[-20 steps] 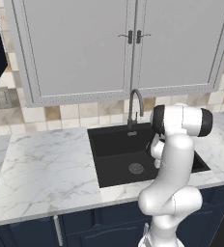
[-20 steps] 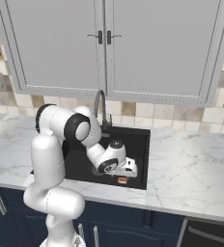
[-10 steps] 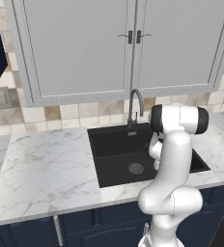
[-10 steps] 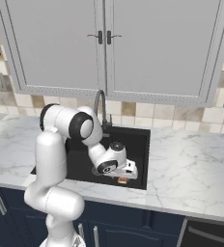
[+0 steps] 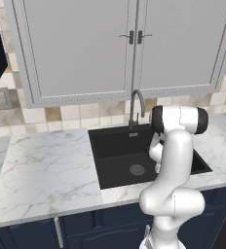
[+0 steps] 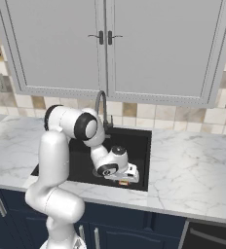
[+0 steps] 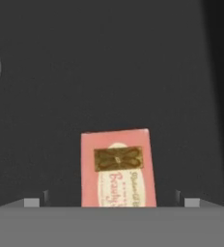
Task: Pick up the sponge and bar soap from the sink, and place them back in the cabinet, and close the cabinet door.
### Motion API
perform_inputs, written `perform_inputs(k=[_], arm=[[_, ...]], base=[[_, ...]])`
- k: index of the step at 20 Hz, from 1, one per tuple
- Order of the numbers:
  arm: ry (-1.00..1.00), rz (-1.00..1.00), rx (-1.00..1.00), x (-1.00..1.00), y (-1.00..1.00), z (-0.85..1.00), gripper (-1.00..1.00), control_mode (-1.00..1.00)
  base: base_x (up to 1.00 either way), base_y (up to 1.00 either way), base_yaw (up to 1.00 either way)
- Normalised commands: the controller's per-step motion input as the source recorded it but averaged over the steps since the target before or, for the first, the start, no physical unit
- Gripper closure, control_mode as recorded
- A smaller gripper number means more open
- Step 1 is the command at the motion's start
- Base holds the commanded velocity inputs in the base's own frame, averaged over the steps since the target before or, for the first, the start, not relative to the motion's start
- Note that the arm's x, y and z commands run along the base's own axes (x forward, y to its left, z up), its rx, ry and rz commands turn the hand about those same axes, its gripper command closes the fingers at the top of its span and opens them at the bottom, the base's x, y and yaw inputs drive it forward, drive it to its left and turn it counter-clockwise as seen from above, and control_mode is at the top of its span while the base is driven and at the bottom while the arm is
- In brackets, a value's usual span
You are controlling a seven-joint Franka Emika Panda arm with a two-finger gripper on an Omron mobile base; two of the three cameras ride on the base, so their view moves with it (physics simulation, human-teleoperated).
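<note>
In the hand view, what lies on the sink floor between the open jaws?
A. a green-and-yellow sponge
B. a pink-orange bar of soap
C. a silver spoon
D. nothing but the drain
B: a flat pink-orange soap with a gold label lies on the black sink floor, straight ahead of the gripper.

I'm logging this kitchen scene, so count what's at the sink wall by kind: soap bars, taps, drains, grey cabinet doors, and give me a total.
Soap bars: 1, the soap on the sink floor
Taps: 1, the tap
Drains: 1, the drain
Grey cabinet doors: 2, left door and right door
Total: 5
</note>
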Motion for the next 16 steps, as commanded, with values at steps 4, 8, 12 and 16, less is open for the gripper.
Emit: perform_inputs(k=[4,8,12,16], arm=[[0.00,0.00,0.00,0.00,-0.02,-0.16,-1.00,-1.00],[0.00,0.00,0.00,0.00,-0.04,-0.16,-1.00,-1.00],[0.00,0.00,0.00,0.00,-0.02,-0.11,-1.00,-1.00],[0.00,0.00,0.00,0.00,-0.01,-0.08,-1.00,-1.00]], base=[[0.00,0.00,0.00],[0.00,0.00,0.00],[0.00,0.00,0.00],[0.00,0.00,0.00]])
